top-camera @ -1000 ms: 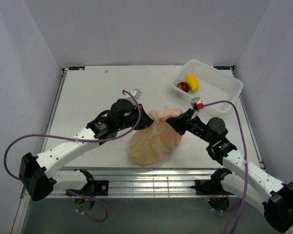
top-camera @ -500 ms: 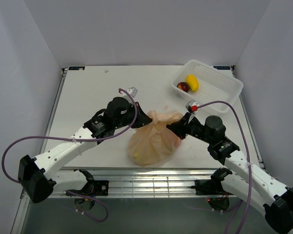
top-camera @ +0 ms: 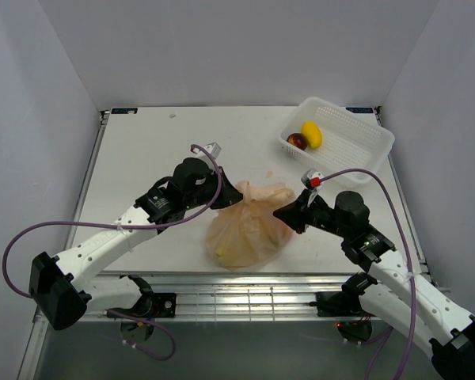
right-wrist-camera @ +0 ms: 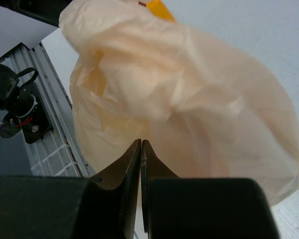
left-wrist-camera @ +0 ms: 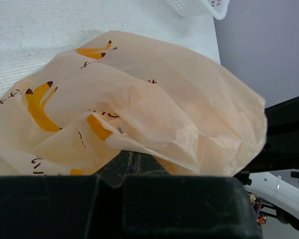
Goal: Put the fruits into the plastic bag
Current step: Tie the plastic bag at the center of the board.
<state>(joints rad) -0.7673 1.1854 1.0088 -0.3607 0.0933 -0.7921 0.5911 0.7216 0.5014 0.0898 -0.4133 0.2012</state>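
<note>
Seen from above, the plastic bag (top-camera: 249, 226) slumps on the counter (top-camera: 142, 158) between the left claw (top-camera: 236, 192) and right claw (top-camera: 283, 214), with a dark-red fruit (top-camera: 298, 141) and a yellow fruit (top-camera: 312, 134) in the basket (top-camera: 376, 146). Only the wrist views show both claws pressed together. The left's tips hide under a fold of film and the right's meet the bag's side, so I cannot tell whether either grips it.

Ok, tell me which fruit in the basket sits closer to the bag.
The dark-red fruit: it lies beside the yellow fruit, toward the plastic bag.

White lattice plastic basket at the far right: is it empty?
No, a dark-red round fruit and a yellow oval fruit lie inside the white lattice plastic basket.
</note>
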